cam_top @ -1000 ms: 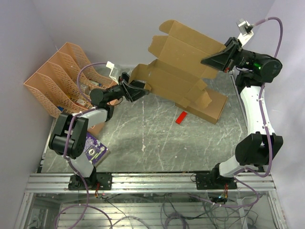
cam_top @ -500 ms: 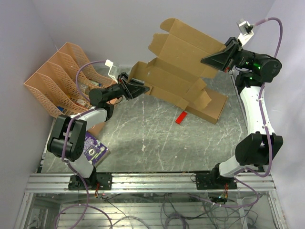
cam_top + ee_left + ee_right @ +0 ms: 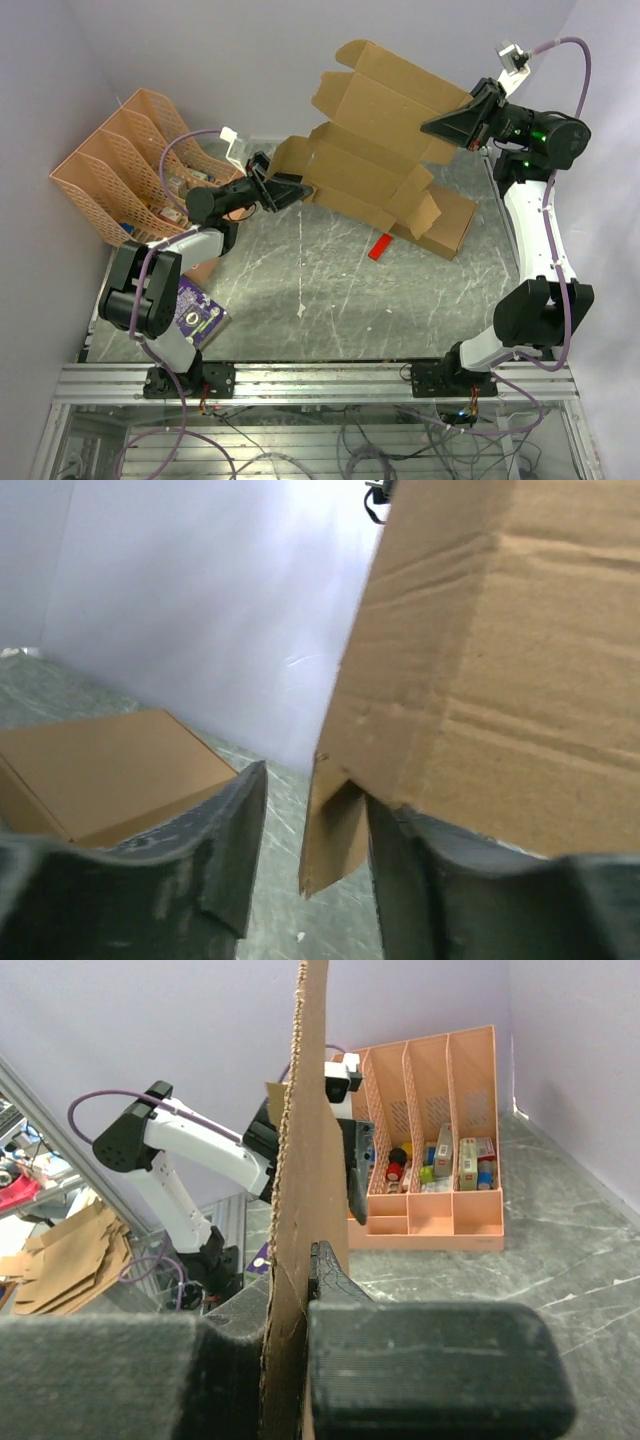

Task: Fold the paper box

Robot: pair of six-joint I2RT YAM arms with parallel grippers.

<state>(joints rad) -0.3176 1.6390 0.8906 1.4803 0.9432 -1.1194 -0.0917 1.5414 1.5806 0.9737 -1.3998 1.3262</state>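
The raised paper box (image 3: 375,150) spans the desk's (image 3: 330,300) far half above a flat cardboard box (image 3: 450,225) and red block (image 3: 380,246), a file rack (image 3: 120,165) fills the far-left corner, and open room lies along the near edge.

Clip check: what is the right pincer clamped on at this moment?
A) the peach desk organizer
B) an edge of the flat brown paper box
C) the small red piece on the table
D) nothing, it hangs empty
B: in the right wrist view, the right pincer has its fingers pressed against both sides of the paper box edge. The overhead view shows the same grip at the sheet's right end.
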